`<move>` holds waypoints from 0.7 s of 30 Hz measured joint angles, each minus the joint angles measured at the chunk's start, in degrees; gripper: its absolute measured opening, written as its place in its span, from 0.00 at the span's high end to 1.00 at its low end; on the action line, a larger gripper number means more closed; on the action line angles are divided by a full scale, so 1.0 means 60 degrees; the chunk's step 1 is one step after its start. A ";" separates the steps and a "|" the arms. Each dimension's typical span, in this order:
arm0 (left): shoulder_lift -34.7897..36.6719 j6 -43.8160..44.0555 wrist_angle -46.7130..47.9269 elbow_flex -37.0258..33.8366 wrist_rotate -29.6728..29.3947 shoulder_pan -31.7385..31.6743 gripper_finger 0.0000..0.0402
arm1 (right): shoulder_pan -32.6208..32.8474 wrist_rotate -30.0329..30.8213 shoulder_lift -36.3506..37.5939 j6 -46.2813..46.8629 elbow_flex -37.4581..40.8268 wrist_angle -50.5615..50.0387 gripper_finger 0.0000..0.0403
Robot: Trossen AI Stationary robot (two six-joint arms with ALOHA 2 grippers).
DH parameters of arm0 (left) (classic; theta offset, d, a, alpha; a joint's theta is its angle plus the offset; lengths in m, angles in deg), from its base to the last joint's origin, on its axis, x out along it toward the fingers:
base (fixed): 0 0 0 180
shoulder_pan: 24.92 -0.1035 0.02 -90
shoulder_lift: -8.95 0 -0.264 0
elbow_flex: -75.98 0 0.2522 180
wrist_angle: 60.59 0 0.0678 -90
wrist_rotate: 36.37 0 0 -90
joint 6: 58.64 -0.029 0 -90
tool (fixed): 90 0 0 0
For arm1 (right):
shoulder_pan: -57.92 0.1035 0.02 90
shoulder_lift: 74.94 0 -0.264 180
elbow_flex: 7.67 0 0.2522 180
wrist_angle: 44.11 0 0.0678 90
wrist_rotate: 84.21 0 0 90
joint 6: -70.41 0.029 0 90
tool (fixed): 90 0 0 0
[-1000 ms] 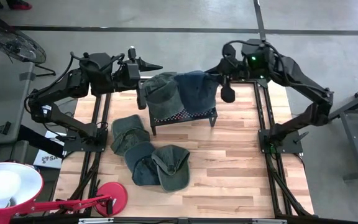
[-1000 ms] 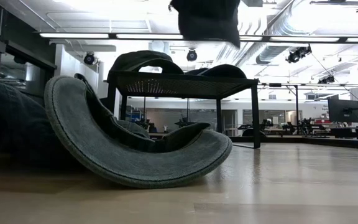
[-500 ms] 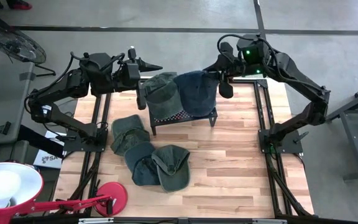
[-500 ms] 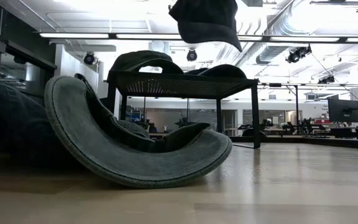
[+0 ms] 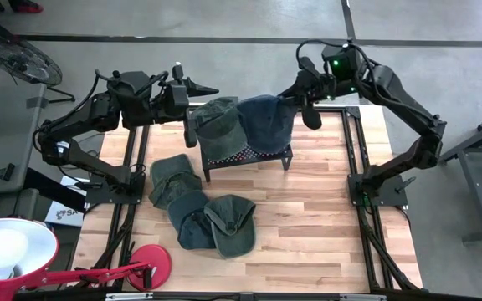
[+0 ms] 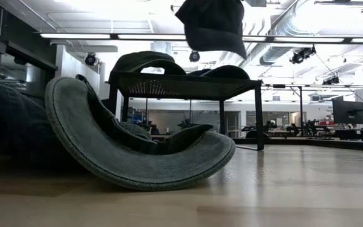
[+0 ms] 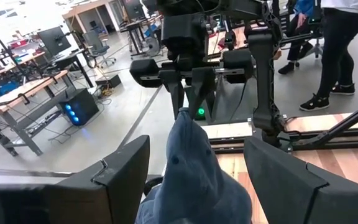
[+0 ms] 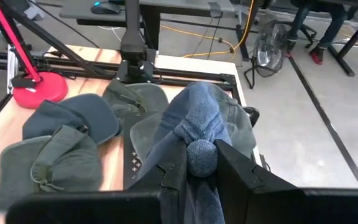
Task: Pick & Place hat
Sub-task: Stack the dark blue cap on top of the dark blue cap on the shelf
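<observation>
A dark blue hat (image 5: 266,121) hangs above the black mesh rack (image 5: 249,156), with my right gripper (image 5: 296,98) shut on it. In the low view the hat (image 6: 210,25) is clear of the rack top (image 6: 188,81). A green hat (image 5: 216,125) rests on the rack's left part. My left gripper (image 5: 212,89) stands open and level by the rack's far left corner, touching nothing. In the left wrist view the blue hat (image 7: 194,174) shows beyond its fingers. My right gripper pinches the top of the hat's crown, at the button (image 8: 201,157), between its two fingers (image 8: 174,169). The fingers come from the table's right side, slanting a little downward. The hat hangs below them, lifted clear of the rack, its cloth slack.
Three more hats lie on the wooden table near the rack: a green one (image 5: 172,180), a blue one (image 5: 189,224) and a green one (image 5: 231,222). A red lamp base (image 5: 147,266) stands at the near left. A person (image 7: 344,50) stands beyond the table.
My right arm has swung toward the table's far edge and its wrist has turned. The blue hat has turned with it and, in the low view, hangs a little lower, still clear of the rack.
</observation>
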 joint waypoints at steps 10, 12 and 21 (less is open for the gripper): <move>0.0000 0.0246 0.0007 0.0000 -0.0017 0.0000 0.36 | -0.0604 -0.1202 -0.0253 -0.0403 0.0000 -0.0069 0.87; 0.0000 0.0252 0.0004 0.0000 -0.0015 0.0000 0.36 | -0.0711 -0.1349 -0.0343 -0.0498 0.0000 -0.0118 0.87; 0.0000 0.0277 -0.0004 0.0000 -0.0015 0.0000 0.36 | -0.1036 -0.1552 -0.0725 -0.0852 0.0000 -0.0201 0.87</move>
